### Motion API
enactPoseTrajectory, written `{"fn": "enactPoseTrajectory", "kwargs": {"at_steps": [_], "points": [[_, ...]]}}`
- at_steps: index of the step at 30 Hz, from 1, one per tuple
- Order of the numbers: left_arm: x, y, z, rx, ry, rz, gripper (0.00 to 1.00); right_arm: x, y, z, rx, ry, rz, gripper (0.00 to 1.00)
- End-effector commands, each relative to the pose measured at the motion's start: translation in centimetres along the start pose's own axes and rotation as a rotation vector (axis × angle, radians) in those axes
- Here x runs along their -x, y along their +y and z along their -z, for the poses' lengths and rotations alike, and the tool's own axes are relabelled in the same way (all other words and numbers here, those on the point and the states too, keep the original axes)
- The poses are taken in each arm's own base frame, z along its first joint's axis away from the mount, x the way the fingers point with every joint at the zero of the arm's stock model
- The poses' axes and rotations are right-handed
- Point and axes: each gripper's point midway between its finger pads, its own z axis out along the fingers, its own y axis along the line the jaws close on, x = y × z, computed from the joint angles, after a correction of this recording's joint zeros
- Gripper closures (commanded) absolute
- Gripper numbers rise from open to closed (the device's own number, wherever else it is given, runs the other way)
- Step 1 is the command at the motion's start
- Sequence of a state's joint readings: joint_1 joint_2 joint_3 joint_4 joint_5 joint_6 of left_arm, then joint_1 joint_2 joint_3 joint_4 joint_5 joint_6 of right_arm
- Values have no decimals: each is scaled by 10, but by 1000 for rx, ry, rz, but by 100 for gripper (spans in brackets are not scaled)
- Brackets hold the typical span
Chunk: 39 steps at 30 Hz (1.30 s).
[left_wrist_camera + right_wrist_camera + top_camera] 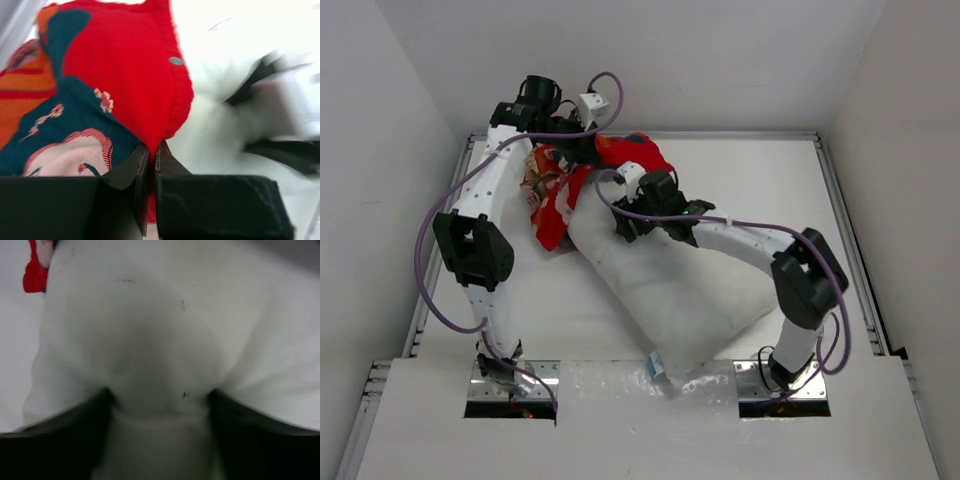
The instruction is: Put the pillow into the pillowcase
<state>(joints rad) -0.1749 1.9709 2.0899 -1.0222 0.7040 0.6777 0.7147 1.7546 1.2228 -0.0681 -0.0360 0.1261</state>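
Pillowcase (125, 60) cartoon-printed, pillow (670, 290) tag (656, 368) perhaps blue, illegible

Pillow (680, 300) in sight: plump, plain white and lumpy, lying on a diagonal, with its near corner and small tag (655, 368) at the near edge and its far end up against the pillowcase (552, 208). The case is red and crumpled in a heap at the far left, showing a cartoon face, dark blue hair and orange stripes. Close up, its red stitched hem (175, 107) drapes over the white stuffing, and my left gripper (152, 155) has that hem pinched tight. Whether the pillow's end is inside yet, I can't tell.
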Motion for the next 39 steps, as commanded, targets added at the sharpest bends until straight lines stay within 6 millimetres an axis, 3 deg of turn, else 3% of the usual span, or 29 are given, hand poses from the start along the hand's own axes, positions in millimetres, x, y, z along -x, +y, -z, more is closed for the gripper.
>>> {"fn": "enactPoseTrajectory", "kwargs": {"at_steps": [1,2,3,4,5,6,8,9,11,13,15,17,18,20,23,24,25,26,27,29,30,31,32,33,34,35,37,38,39], "points": [[28,-39,26,-112,-88,20,100,30,3,-33,-14,-68,-90,45],[30,-46,28,-144,-104,9,100,27,3,-37,-16,-35,-107,67],[30,-51,29,-166,-107,10,100,44,5,-41,-4,-64,-114,97],[27,-59,31,-194,-99,20,100,55,8,-40,13,-97,-119,100],[28,-64,31,-224,-110,2,100,84,12,-36,35,-204,-120,100],[26,-68,32,-242,-110,-1,100,93,14,-32,51,-258,-148,100],[19,-77,31,-291,-104,-6,100,152,19,7,94,-565,-177,100],[16,-81,30,-310,-101,2,100,172,18,25,94,-681,-197,100],[14,-89,29,-361,-122,-5,100,223,3,74,55,-956,-264,100],[20,-104,32,-423,-159,-12,100,239,-18,88,-48,-1064,-326,100],[26,-112,34,-448,-183,-26,100,242,-40,92,-153,-1119,-381,100],[34,-121,38,-467,-212,-53,100,231,-79,84,-370,-1128,-494,100],[38,-124,40,-479,-224,-60,100,223,-92,78,-456,-1106,-515,100],[43,-133,41,-512,-253,-70,100,194,-120,47,-658,-971,-564,100],[39,-134,37,-518,-248,-80,100,156,-128,6,-687,-834,-576,100],[32,-128,32,-502,-224,-75,90,149,-125,-2,-670,-802,-557,100],[28,-124,31,-494,-213,-64,80,140,-122,-7,-658,-763,-505,95],[22,-114,28,-470,-192,-43,67,141,-111,-14,-586,-742,-461,58],[18,-108,28,-455,-177,-16,45,135,-107,-17,-558,-708,-420,36],[10,-81,36,-371,-152,12,26,145,-94,-11,-471,-667,-308,1],[8,-72,42,-335,-146,54,14,136,-90,-13,-464,-595,-266,1],[2,-41,57,-243,-163,83,13,149,-85,-1,-432,-590,-205,1],[-6,-25,69,-163,-146,184,11,140,-82,0,-425,-522,-161,1],[-17,-4,82,-78,-148,251,11,146,-80,7,-418,-504,-109,1],[-29,37,104,70,-177,271,11,148,-75,12,-393,-484,-77,1],[-62,51,110,200,-108,375,29,143,-65,17,-342,-424,-40,21],[-98,76,119,340,-67,426,91,147,-55,24,-299,-379,11,77],[-126,73,108,338,-10,475,100,137,-56,28,-320,-320,17,99],[-138,68,102,307,17,499,100,140,-55,32,-331,-313,28,100]]}}
